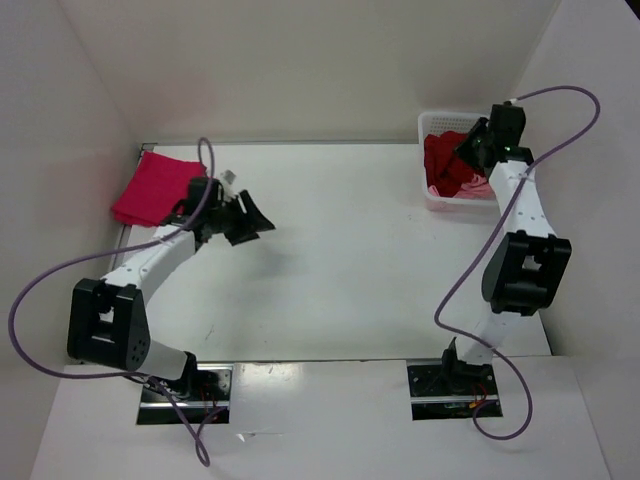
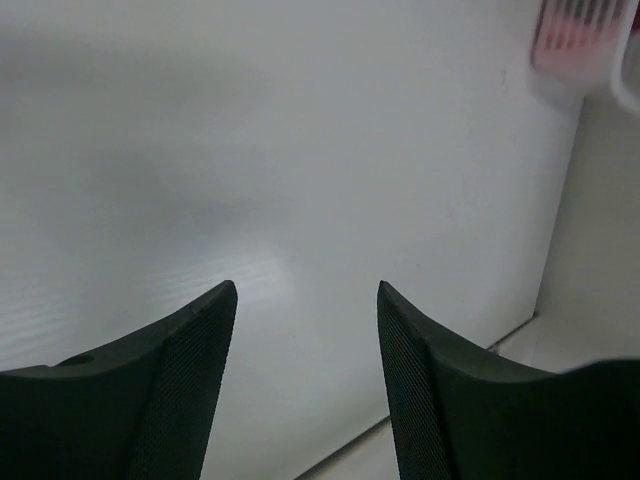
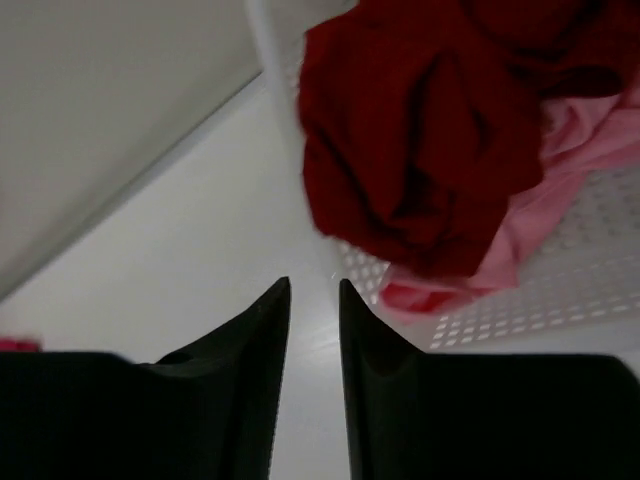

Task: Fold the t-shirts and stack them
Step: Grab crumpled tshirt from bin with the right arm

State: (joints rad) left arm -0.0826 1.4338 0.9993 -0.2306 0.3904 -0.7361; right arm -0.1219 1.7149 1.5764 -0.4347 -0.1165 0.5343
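T-shirt in magenta (image 1: 150,190) folded at table's (image 1: 350,280) far-left corner; crimson t-shirt (image 1: 445,158) and pink t-shirt (image 1: 470,187) bunched in basket (image 1: 432,120). Left wrist: left gripper (image 2: 305,300) spread wide, empty, above bare table. Right wrist: right gripper (image 3: 313,290) narrowly parted, empty, at basket's rim; risks snagging mesh or dragging out both tangled shirts.

Light: bright, even, diffuse, from overhead; white bench (image 1: 350,260) close to washed out.
Shadows: soft, pale, on the bench under both arms.
Top view: mostly sharp; moving grippers blurred.
Left wrist view: soft; basket (image 2: 565,45) corner blurred and dim; left claw (image 2: 307,290) dark, texture faint.
Right wrist view: dark crimson shirt (image 3: 420,140) blurred; right claw (image 3: 313,285) black, featureless.
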